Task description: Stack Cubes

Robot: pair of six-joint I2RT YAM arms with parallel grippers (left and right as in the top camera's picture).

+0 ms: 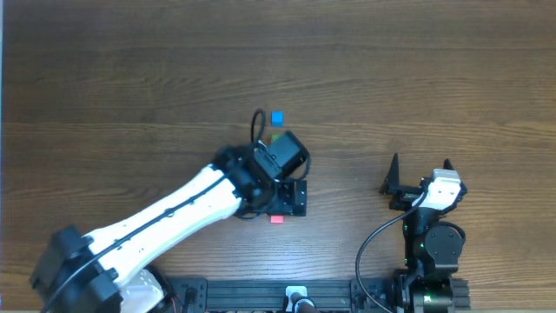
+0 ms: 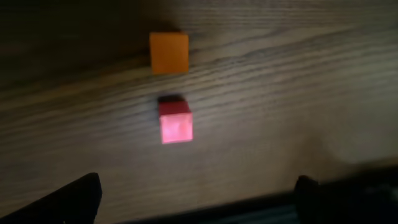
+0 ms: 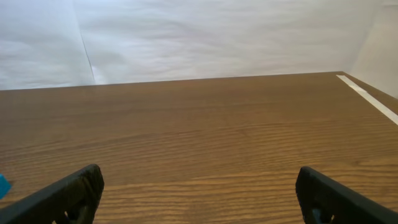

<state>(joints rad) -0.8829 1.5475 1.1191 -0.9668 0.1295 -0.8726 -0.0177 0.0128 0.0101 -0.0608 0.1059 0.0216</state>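
A pink cube [image 2: 176, 127] lies on the wooden table, its top bright and one side in dark shadow; it also peeks out beside the left arm's tip [image 1: 276, 218]. An orange cube [image 2: 168, 52] sits a short way beyond it. A blue cube [image 1: 277, 118] lies farther up the table, with a green cube [image 1: 278, 136] just below it, partly covered by the left wrist. My left gripper [image 2: 196, 205] hangs open above the pink cube, holding nothing. My right gripper [image 1: 420, 165] stands open and empty at the right.
The brown table [image 1: 130, 78] stretches wide on all sides of the cubes. The right wrist view looks across bare wood [image 3: 217, 137] to a white wall, with a blue sliver [image 3: 3, 185] at the edge. Cables and arm bases line the front edge.
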